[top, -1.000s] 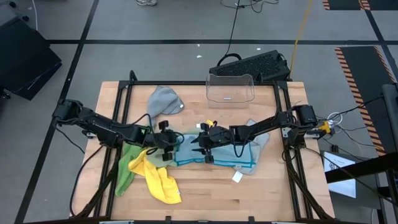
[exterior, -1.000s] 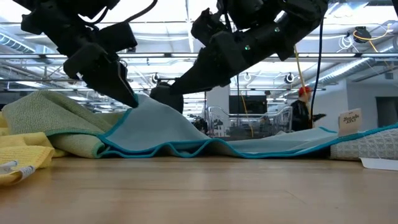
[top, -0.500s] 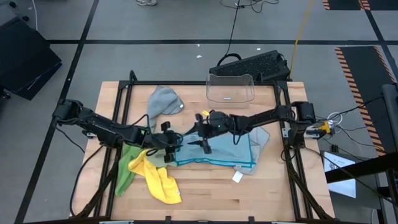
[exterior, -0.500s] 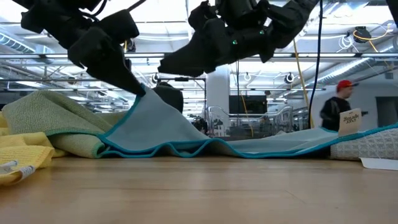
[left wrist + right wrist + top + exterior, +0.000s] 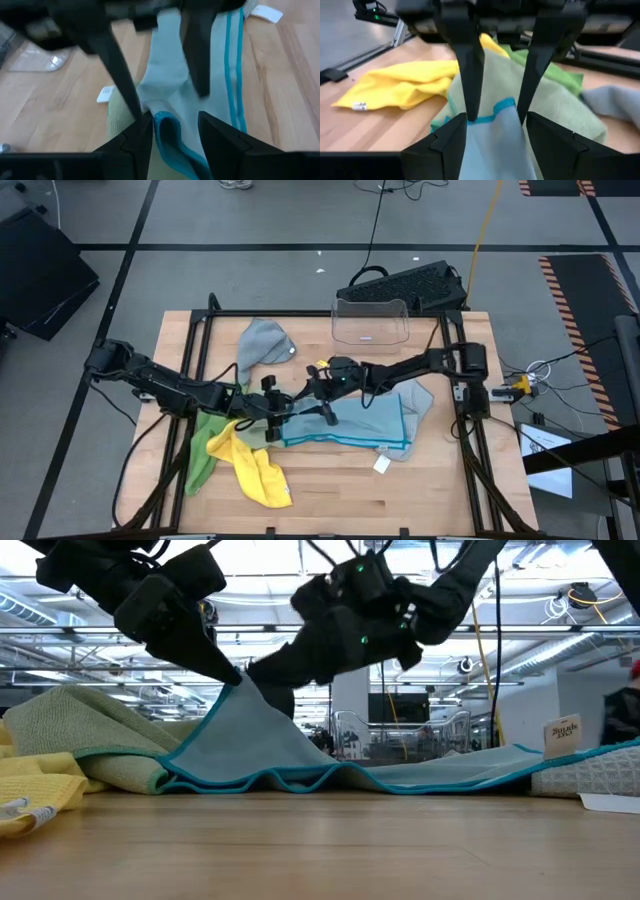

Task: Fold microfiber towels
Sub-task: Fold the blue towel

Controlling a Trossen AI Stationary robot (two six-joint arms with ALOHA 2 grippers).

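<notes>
Left gripper (image 5: 276, 406) clamped on lifted corner of light blue towel (image 5: 350, 420), right gripper (image 5: 322, 396) just above same corner with fingers apart.

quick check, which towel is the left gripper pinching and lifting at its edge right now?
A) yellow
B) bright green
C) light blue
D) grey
C: in the low view the left gripper holds the teal-bordered edge of the light blue towel raised into a peak off the table, and the left wrist view shows that same edge between its fingers.
</notes>
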